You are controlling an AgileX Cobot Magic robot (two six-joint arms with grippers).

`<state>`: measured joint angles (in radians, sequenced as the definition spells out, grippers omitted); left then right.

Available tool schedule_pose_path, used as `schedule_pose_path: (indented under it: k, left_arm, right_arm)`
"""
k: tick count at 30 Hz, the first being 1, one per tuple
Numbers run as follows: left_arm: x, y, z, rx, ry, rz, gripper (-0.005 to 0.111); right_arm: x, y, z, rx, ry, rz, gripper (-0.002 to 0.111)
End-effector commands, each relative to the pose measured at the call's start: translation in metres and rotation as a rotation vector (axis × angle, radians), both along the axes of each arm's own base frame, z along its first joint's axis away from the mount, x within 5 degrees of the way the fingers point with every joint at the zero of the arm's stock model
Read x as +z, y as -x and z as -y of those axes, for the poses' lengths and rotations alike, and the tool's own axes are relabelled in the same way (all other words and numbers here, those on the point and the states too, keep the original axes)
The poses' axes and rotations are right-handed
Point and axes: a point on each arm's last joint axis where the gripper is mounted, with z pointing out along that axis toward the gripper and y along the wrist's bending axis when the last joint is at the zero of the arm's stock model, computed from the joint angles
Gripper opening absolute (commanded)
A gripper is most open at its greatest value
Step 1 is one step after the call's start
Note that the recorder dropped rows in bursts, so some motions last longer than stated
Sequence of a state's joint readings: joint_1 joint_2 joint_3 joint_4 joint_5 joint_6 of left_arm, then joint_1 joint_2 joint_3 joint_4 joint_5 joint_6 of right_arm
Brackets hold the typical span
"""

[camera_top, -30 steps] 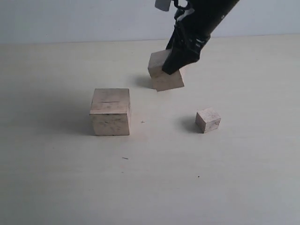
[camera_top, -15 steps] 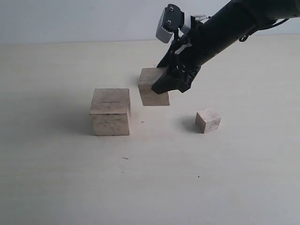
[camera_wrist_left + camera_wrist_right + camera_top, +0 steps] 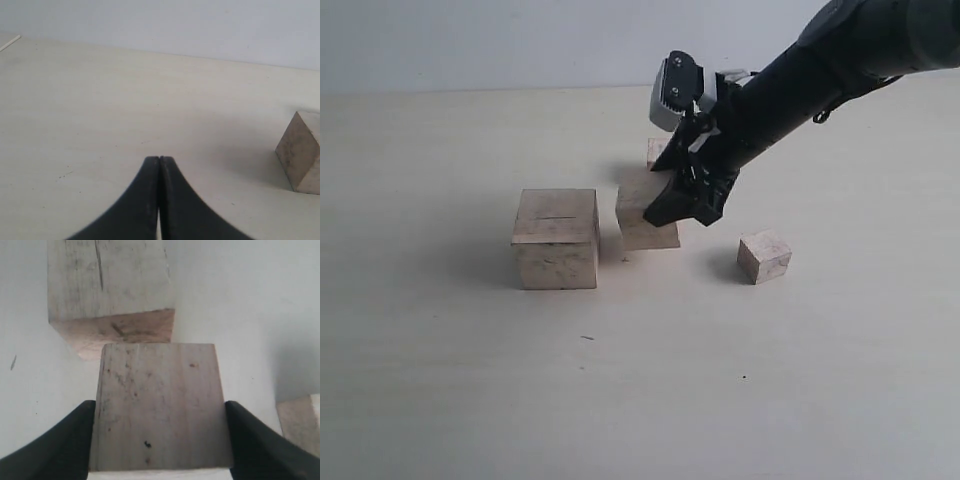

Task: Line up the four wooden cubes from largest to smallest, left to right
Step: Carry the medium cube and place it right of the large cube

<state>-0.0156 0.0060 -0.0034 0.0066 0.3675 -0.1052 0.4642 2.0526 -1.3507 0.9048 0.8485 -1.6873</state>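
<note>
- Pale wood, biggest first: the largest cube [image 3: 556, 238] is sitting at the left end of the row on the table [image 3: 440, 400]. I am judging it the likeliest to get knocked, since the cube I am holding is sitting just beside its right face with only a thin gap. Its crack line [image 3: 557, 217] is running left to right across the top. Being a cube, it is showing no long axis.
- Next, the second cube [image 3: 645, 212]: the right gripper [image 3: 682, 200] is clamping it, jaws spread to its full width, fingers [image 3: 55, 445] pressing on opposite sides. I cannot tell whether its underside is touching the table. If I am letting go while it is off the surface, it could drop and twist. Its faces are looking nearly square with the largest cube's.
- Behind the arm [image 3: 800, 75], the third cube [image 3: 658, 152] is lying back from the row, mostly hidden. I am worrying that pulling the arm back low could sweep it. I cannot tell which way it is facing.
- Off to the right, the smallest cube [image 3: 764, 256] is sitting well apart from the held one, with a corner pointing toward the exterior camera. Being light, it could skid at a brush.
- Over bare table, the left gripper [image 3: 159, 161] is hanging with jaws pressed together, gripping nothing.
</note>
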Motion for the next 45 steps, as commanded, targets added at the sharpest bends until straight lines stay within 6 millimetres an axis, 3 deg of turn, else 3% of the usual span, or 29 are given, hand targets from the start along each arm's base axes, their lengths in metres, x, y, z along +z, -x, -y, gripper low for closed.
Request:
schedule_pose_path:
  k: [1, 19, 29, 37, 45]
  left_arm:
    - [0.000, 0.000, 0.001, -0.007, 0.006, 0.014, 0.000]
    - [0.000, 0.000, 0.001, -0.007, 0.006, 0.014, 0.000]
    - [0.000, 0.000, 0.001, -0.007, 0.006, 0.014, 0.000]
    - [0.000, 0.000, 0.001, -0.007, 0.006, 0.014, 0.000]
    - [0.000, 0.000, 0.001, -0.007, 0.006, 0.014, 0.000]
  right_arm:
    - [-0.010, 0.003, -0.003, 0.108, -0.023, 0.008, 0.000]
    - [-0.050, 0.002, -0.008, 0.074, -0.054, -0.114, 0.004]
    - [-0.049, 0.008, -0.008, 0.167, -0.067, -0.114, 0.026]
    - [-0.046, 0.007, -0.009, 0.157, -0.074, -0.103, 0.062]
    - [-0.028, 0.004, -0.011, 0.096, -0.112, -0.077, 0.073]
